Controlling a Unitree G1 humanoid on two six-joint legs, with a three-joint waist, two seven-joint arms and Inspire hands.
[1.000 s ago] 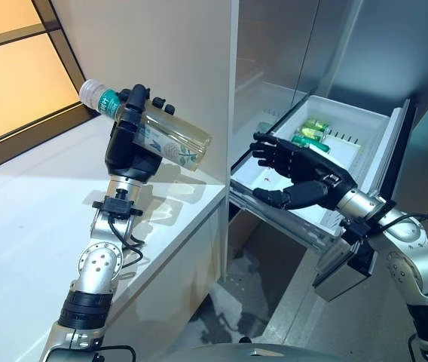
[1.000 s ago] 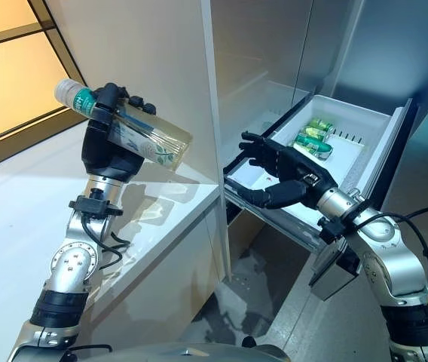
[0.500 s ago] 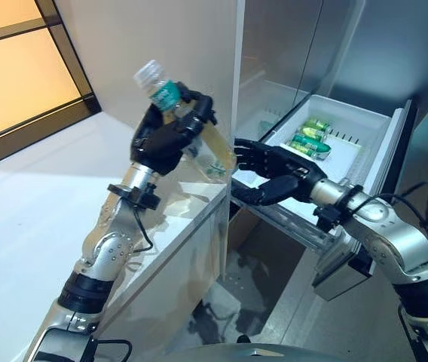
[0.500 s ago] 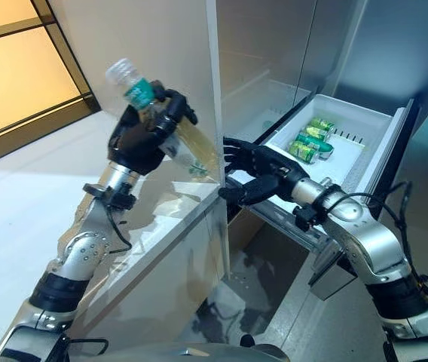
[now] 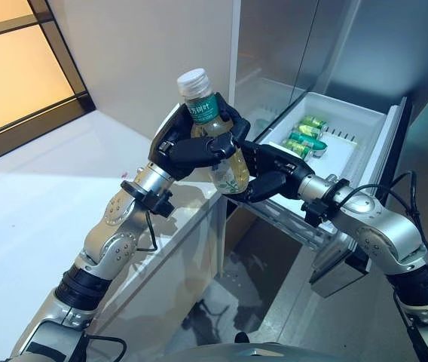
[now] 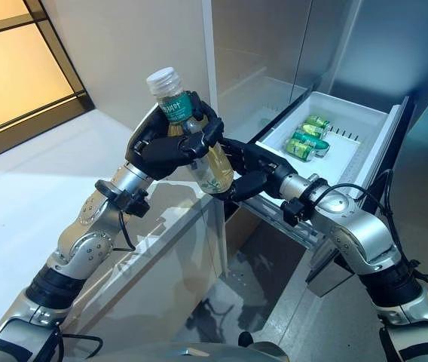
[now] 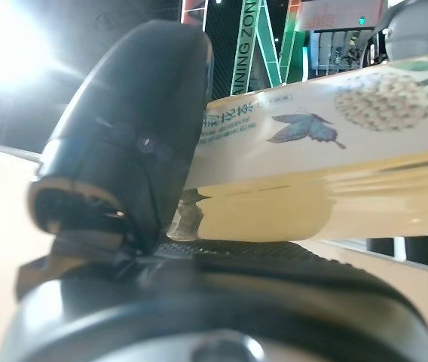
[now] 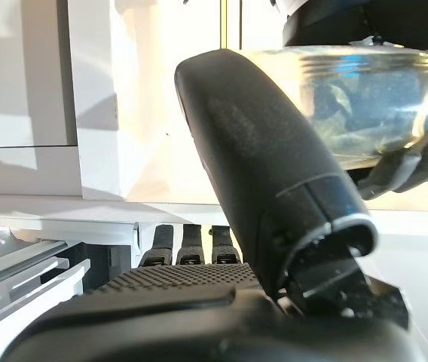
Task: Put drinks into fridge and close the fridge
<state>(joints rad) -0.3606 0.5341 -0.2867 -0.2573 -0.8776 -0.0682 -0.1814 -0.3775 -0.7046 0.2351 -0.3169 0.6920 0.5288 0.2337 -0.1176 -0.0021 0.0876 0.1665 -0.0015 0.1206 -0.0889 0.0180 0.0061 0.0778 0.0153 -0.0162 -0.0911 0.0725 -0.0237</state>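
A clear bottle (image 5: 221, 154) of yellowish tea with a white cap and green label stands nearly upright over the counter's corner. My left hand (image 5: 188, 143) is shut on its upper half, and its thumb (image 7: 139, 121) presses on the label in the left wrist view. My right hand (image 5: 274, 170) reaches in from the fridge side. Its fingers are spread open at the bottle's lower end, with the thumb (image 8: 259, 166) just short of the bottle (image 8: 365, 83). Several green cans (image 5: 304, 136) lie in the fridge's pulled-out white drawer (image 5: 365, 128).
The white counter (image 5: 41, 204) runs along the left, ending at a corner under the bottle. The fridge's grey side wall (image 5: 154, 53) rises behind the hands. The open drawer juts out to the right above a dark floor gap (image 5: 259, 249).
My left hand has swung the bottle rightward and tipped it from lying to upright. My right hand has left the drawer and moved left to meet the bottle's base.
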